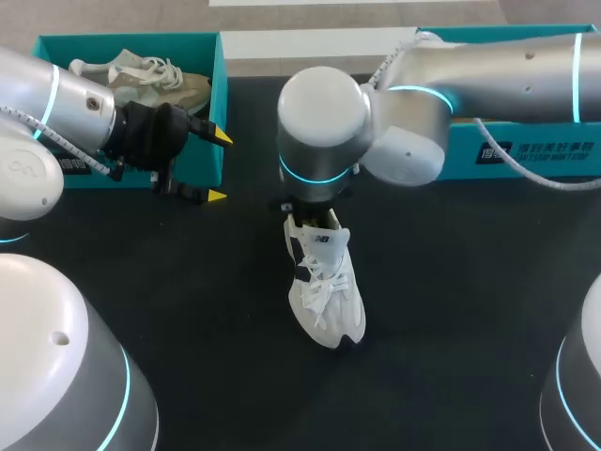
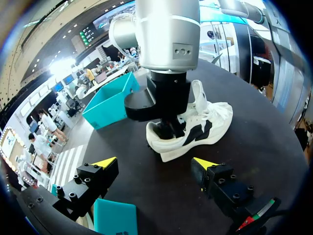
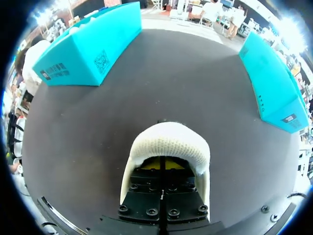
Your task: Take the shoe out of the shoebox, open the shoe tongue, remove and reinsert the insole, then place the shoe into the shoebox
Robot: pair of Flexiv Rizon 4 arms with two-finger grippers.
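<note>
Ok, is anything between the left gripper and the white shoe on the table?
No loose object: only bare table lies between the open left gripper and the white shoe. But the right gripper is down at the shoe's heel opening, so that end is occupied; the toe end is free.

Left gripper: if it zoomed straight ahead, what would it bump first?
Probably the white shoe and the right gripper at its heel; both sit straight ahead of the left gripper. Which comes first is hard to judge.
</note>
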